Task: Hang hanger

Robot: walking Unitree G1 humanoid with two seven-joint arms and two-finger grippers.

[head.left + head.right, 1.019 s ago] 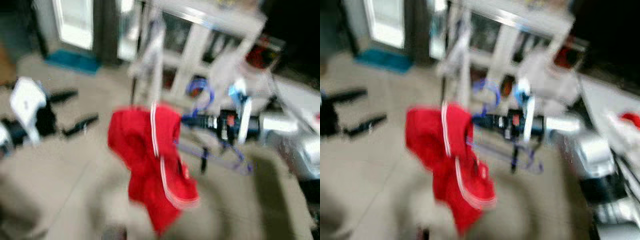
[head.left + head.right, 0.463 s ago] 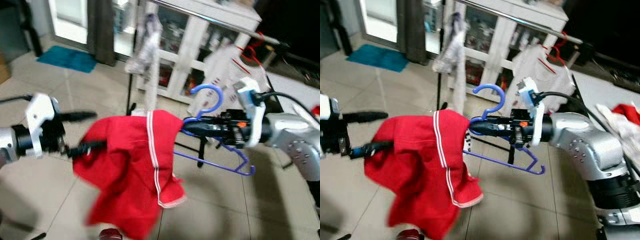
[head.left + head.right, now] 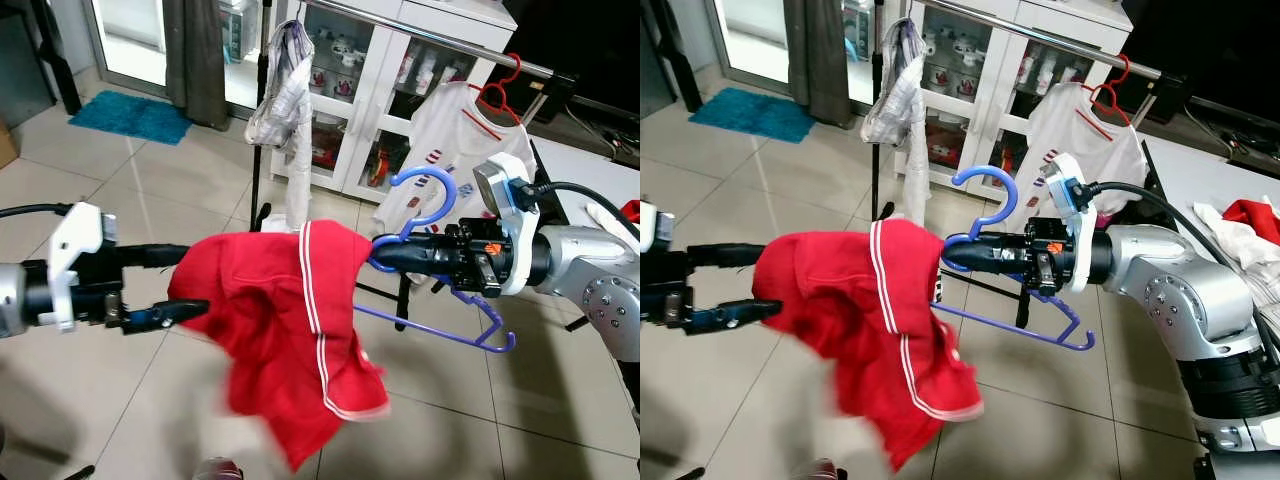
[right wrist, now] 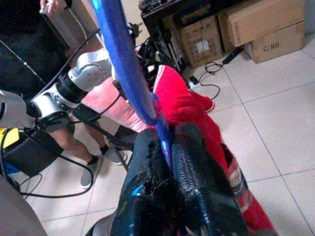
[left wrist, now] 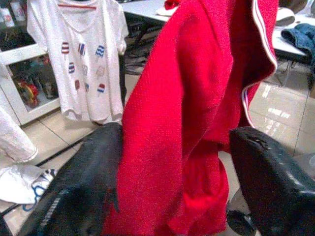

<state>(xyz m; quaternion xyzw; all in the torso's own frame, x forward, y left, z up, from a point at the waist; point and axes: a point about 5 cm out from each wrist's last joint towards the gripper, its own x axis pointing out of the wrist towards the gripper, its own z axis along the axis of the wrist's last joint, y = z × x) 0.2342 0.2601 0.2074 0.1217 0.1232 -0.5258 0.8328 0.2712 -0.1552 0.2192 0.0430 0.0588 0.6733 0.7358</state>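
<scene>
The right gripper (image 3: 385,255) is clamped on the blue hanger (image 3: 425,190) just below its hook, red garment (image 3: 285,330) draped over one end. The left gripper (image 3: 180,281), fingers spread, straddles the cloth's edge. The clothes rail (image 3: 440,40) stands behind.

You're in a home: tiled floor (image 3: 150,180), white glass-front cabinet (image 3: 370,80), clothes rail (image 3: 450,45) holding a white T-shirt (image 3: 450,130).

The right gripper (image 4: 170,147) clamps the blue hanger (image 4: 123,64) at frame center; the red garment (image 4: 197,113) drapes behind it.
</scene>
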